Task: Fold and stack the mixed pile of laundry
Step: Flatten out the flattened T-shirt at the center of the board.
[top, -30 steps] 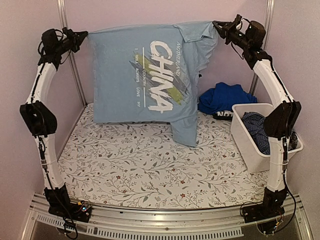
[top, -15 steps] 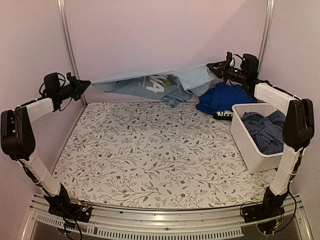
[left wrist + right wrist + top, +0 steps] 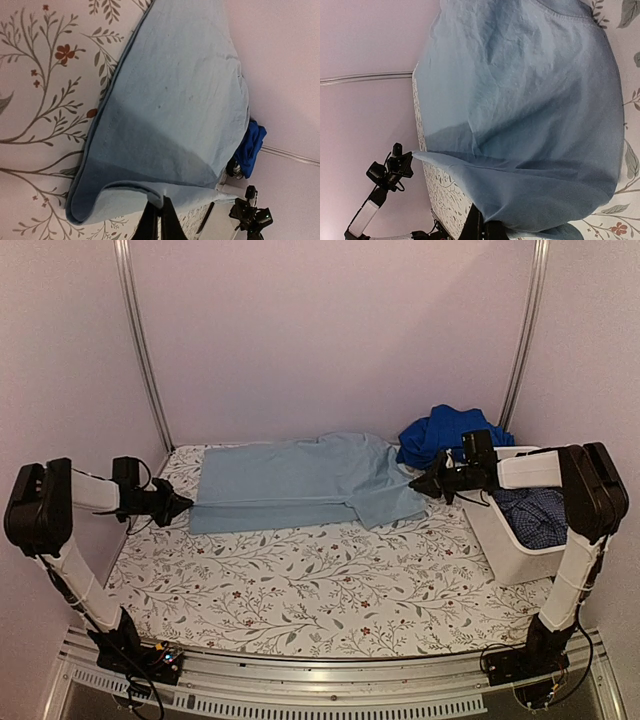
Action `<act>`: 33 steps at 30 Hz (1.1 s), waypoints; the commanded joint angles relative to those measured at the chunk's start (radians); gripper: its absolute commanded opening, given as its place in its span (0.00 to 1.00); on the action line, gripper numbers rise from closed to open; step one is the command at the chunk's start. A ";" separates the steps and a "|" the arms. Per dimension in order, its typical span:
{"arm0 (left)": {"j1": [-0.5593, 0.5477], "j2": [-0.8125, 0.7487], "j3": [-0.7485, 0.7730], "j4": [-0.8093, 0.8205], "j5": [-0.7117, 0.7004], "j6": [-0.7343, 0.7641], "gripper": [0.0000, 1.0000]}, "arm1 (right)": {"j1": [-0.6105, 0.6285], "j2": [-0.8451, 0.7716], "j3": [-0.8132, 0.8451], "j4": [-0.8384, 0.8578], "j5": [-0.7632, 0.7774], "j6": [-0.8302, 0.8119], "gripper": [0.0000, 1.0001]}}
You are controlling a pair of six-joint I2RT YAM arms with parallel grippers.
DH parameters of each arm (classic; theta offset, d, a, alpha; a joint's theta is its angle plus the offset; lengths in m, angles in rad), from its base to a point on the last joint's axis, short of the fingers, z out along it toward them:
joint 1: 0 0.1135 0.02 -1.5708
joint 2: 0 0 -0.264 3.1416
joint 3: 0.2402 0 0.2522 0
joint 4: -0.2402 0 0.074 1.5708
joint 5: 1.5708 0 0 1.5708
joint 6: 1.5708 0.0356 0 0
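Right now you have the pale blue T-shirt (image 3: 300, 480) partly laid across the far half of the flower-patterned table cover (image 3: 300, 580), running left to right, with one sleeve reaching toward the near right. Your left gripper (image 3: 183, 504) sits low at the shirt's near left corner, and its claw is pressed together on the cloth. From the left wrist camera you can see the dark fingers (image 3: 150, 225) pinching the hem, so the held edge stays up off the cover and stretches across to your other gripper while much of the shirt (image 3: 170, 100) lies down.

Your right gripper (image 3: 415, 483) is at the opposite end, just at the shirt's right edge and close beside the white tub (image 3: 510, 555). Its claw is also pinched shut on the fabric: in the right wrist view the fingers (image 3: 475, 225) disappear under a raised fold of the shirt (image 3: 530, 100), which drapes away from them toward your left gripper. Both forearms lie low and near level with the table.

Behind your right gripper, the royal blue garment (image 3: 450, 432) is bunched in a heap at the far right, against the wall and apart from the shirt's body. The dark blue check garment (image 3: 535, 510) lies crumpled inside the tub.
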 commanded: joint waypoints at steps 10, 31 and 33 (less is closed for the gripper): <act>0.045 -0.423 -0.139 -0.575 -0.180 0.137 0.00 | 0.138 -0.352 -0.254 -0.334 0.085 0.054 0.00; 0.072 -0.661 -0.429 -0.735 -0.181 0.053 0.00 | 0.327 -0.728 -0.680 -0.270 0.137 0.345 0.00; 0.072 -0.663 -0.384 -0.774 -0.201 0.065 0.00 | 0.328 -0.740 -0.645 -0.285 0.142 0.347 0.00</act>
